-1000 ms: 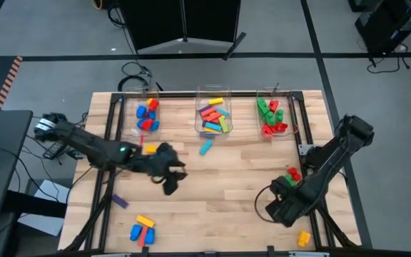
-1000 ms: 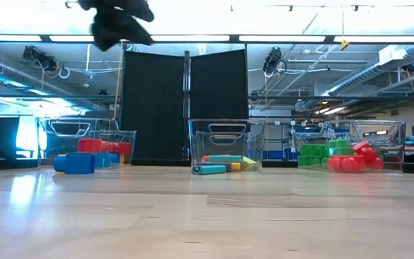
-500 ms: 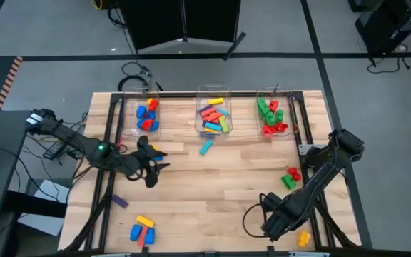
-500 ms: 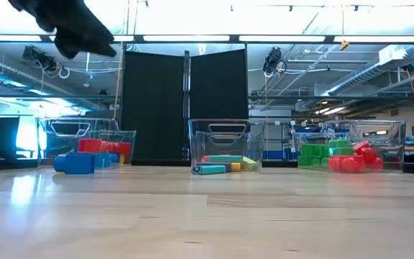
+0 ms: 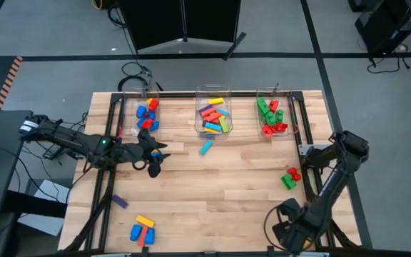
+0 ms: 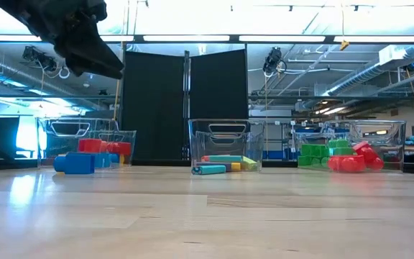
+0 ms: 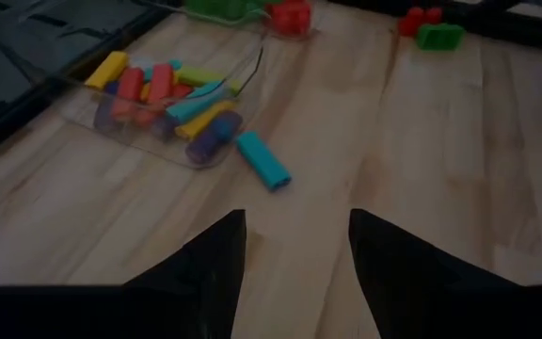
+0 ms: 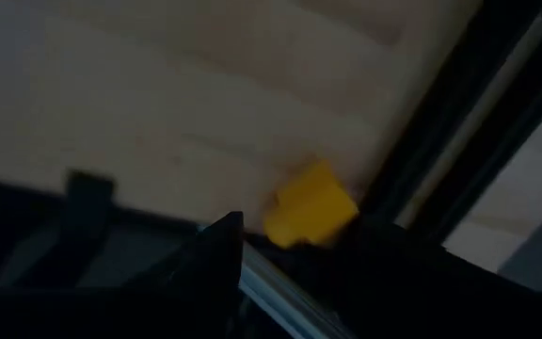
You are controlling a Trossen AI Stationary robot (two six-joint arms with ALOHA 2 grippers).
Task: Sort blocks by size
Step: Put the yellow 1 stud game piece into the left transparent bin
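The blocks are small plastic toy bricks in bright colours, some short, some long and rounded, some chunky. Three clear bins stand in a row along the far edge of the wooden table (image 5: pixel 248 185): the left bin (image 5: pixel 145 114) holds blue and red chunky blocks, the middle bin (image 5: pixel 213 116) holds long blocks in red, yellow, cyan, green and purple, and the right bin (image 5: pixel 272 117) holds green and red blocks. Loose on the table lie a long cyan block (image 5: pixel 205 147) just in front of the middle bin, a red and green pair (image 5: pixel 290 177) near the right edge, a small purple block (image 5: pixel 120 202) toward the near left, a cluster of yellow, blue and red blocks (image 5: pixel 143 229) at the near left edge, and a yellow block (image 5: pixel 304 238) at the near right corner. The left gripper (image 5: pixel 155 158) hangs above the table in front of the left bin, its fingers spread apart and holding nothing; the cyan block lies ahead of it, well apart, between it and the middle bin. The right gripper (image 8: pixel 294 250) sits low at the near right corner, fingers parted and empty, with the yellow block just ahead of its fingertips beside the dark table frame (image 8: pixel 459 122).
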